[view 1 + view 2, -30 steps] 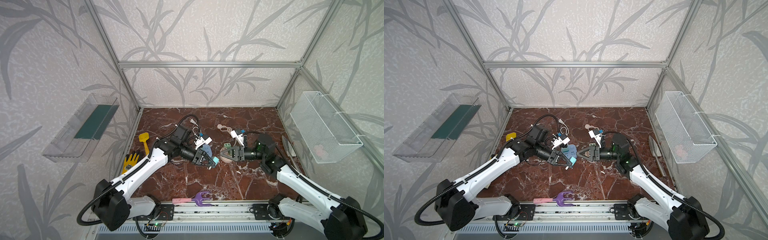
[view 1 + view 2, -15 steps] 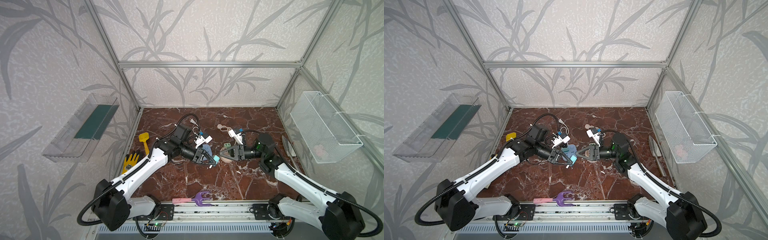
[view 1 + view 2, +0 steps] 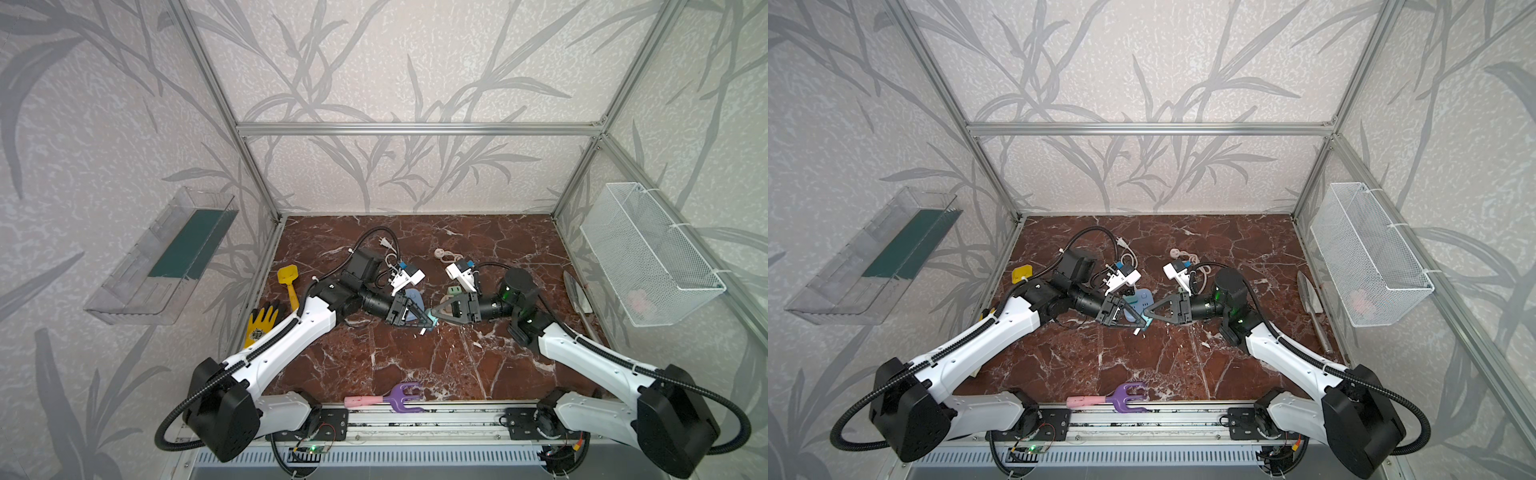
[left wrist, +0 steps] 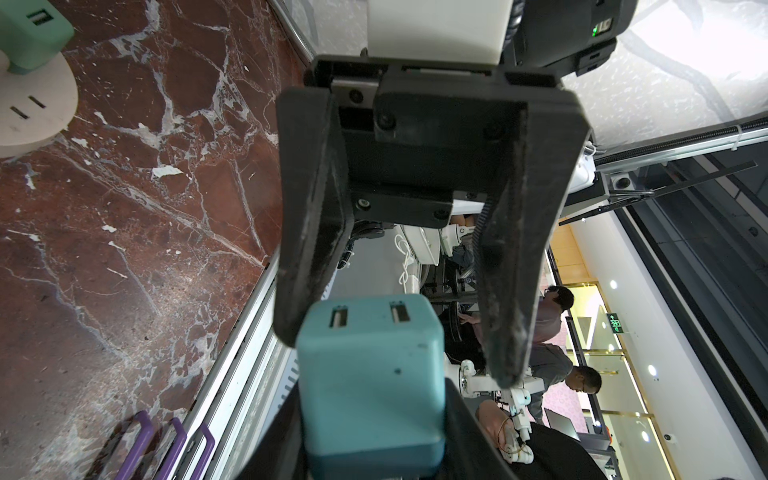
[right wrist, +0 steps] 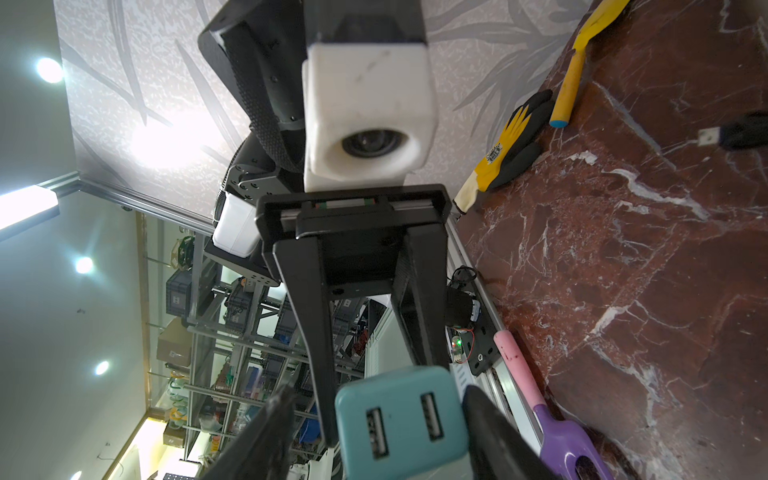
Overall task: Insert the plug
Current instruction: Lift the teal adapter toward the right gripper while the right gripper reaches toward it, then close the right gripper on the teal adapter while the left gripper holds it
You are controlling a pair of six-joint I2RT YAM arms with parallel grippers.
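Both arms stretch inward; left claw [image 3: 427, 326] pinches plug [image 4: 370, 374], right claw [image 3: 434, 316] straddles it.

Both arms reach inward, tips meeting; left hand [image 3: 424, 324] clamped shut. Right hand [image 3: 434, 312] faces it, jaws apart.

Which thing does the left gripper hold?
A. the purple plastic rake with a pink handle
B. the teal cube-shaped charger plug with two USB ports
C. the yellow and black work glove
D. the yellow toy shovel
B: in the left wrist view the teal cube-shaped charger plug sits clamped in the left gripper, lifted off the marble table.
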